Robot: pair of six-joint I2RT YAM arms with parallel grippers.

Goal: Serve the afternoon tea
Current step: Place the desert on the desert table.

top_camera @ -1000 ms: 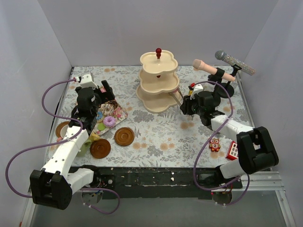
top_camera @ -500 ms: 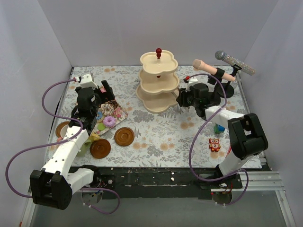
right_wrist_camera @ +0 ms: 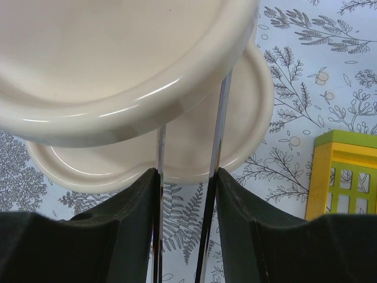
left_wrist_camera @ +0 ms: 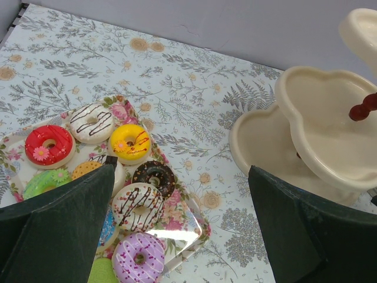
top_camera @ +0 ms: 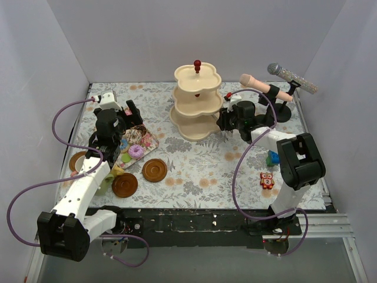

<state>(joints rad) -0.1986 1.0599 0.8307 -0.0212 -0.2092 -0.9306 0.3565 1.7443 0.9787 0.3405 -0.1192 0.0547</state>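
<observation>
**Tongs at the stand, donuts waiting on their tray**

The cream three-tier stand (top_camera: 197, 103) is upright at the middle rear of the tabletop (top_camera: 200, 162), with its red knob (top_camera: 197, 63) on top. The donuts (left_wrist_camera: 129, 141) lie well to its left, packed close on a floral tray (left_wrist_camera: 188, 221). A red one, a yellow one, a chocolate one, a purple one, a green one and two white ones with dark stripes can be told apart. Nearer the arms' bases than the tray, a brown saucer (top_camera: 154, 170) lies flat with a second saucer (top_camera: 125, 185) just beside it. A third saucer (top_camera: 77, 161) sits at the left edge, partly under the left arm.

The right end effector (right_wrist_camera: 185, 174) is close against the stand's right side. Its jaws are partly closed on a pair of metal tongs (right_wrist_camera: 221, 130), one blade against each finger. The blades reach under the rim of the tier above and over the lowest tier; their tips are hidden.

The left end effector (left_wrist_camera: 181, 171) hangs above the tray with its jaws spread fully apart and nothing between them.

A yellow block (right_wrist_camera: 344, 177) lies on the tabletop just right of the stand's base. Two microphones (top_camera: 291, 76) rest on a holder at the far right corner.
</observation>
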